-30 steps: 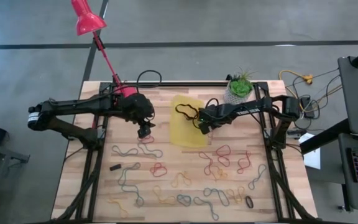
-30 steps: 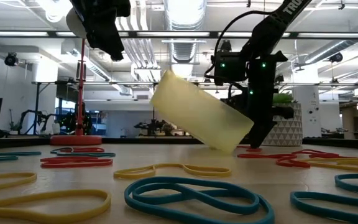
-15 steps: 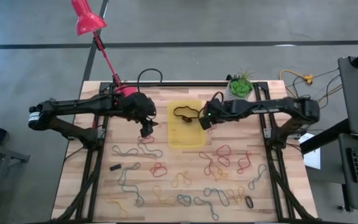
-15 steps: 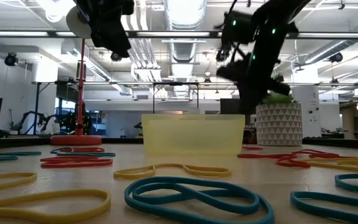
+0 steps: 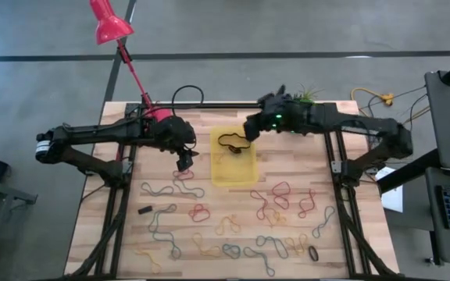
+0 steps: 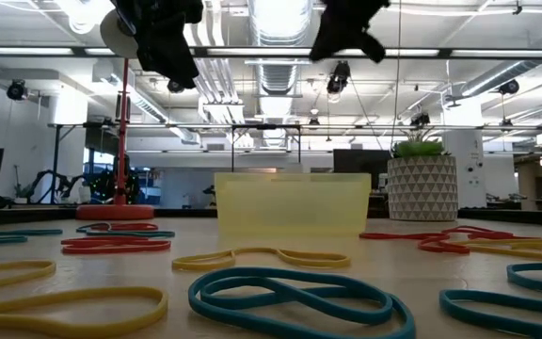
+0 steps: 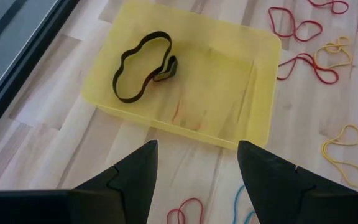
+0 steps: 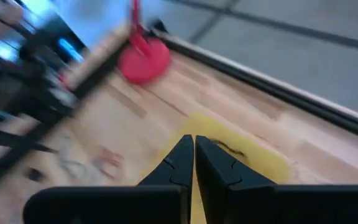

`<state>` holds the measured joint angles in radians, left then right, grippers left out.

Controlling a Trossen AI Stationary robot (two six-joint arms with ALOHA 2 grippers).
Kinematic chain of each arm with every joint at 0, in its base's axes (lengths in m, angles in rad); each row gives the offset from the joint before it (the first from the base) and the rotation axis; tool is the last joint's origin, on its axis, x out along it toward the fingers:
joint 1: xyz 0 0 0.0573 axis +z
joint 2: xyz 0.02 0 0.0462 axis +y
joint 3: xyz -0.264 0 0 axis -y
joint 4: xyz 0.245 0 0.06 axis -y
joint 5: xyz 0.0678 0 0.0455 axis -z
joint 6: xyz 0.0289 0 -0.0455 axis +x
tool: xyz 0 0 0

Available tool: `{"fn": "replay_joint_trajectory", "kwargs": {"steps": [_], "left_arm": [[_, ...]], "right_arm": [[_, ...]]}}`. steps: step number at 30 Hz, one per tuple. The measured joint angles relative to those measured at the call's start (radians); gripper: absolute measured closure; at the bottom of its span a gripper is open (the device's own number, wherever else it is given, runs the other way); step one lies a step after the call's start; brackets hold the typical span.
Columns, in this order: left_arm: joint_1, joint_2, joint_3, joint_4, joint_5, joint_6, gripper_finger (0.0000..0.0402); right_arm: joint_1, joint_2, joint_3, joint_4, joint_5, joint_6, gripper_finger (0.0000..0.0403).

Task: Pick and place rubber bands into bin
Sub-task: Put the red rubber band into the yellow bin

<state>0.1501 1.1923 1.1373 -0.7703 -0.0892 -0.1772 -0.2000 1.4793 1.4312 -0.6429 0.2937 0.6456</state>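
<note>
High view: bin holds one band, many still to fetch

Sitting flat at the surface's centre is the bin (image 5: 233, 154), with a single black band (image 7: 143, 66) lying inside. The left gripper (image 5: 183, 161) hangs just off the bin's 9 o'clock side, fingers spread and empty. The right gripper (image 5: 250, 129) is raised off the bin's 1 o'clock corner, fingers clenched on nothing. Loose rubber bands (image 5: 276, 197) litter the surface at 6 o'clock. Judged step: between picks. Next, the left gripper should drop onto the red band (image 5: 184, 176) near it.

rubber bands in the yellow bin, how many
1: a black rubber band lying in the bin, toward one end. Its folded tip shows a reddish bit; a second band hidden there can't be ruled out.
</note>
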Motion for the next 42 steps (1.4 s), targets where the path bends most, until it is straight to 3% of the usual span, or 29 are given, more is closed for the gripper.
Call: {"fn": "replay_joint_trajectory", "kwargs": {"steps": [10,16,22,27,34,42], "left_arm": [[-0.009,-0.009,-0.038,-0.109,-0.024,-0.022,0.0196],[-0.011,-0.015,-0.184,-0.120,-0.020,0.005,0.0196],[-0.011,0.012,-0.340,0.064,0.108,0.098,0.0196],[0.010,0.051,-0.429,0.202,0.106,0.139,0.0196],[0.014,0.106,-0.511,0.267,0.057,0.242,0.0196],[0.017,0.200,-0.524,0.370,0.030,0.242,0.0196]], "right_arm": [[0.042,0.157,0.017,-0.059,-0.002,-0.012,0.0391],[0.089,0.146,0.018,-0.071,0.017,-0.062,0.0340],[0.125,0.117,0.018,-0.138,0.021,-0.107,0.0250],[0.133,0.117,0.018,-0.173,0.024,-0.126,0.0200],[0.137,0.125,0.018,-0.173,0.024,-0.125,0.0177],[0.137,0.127,0.016,-0.174,0.023,-0.126,0.0177]]}}
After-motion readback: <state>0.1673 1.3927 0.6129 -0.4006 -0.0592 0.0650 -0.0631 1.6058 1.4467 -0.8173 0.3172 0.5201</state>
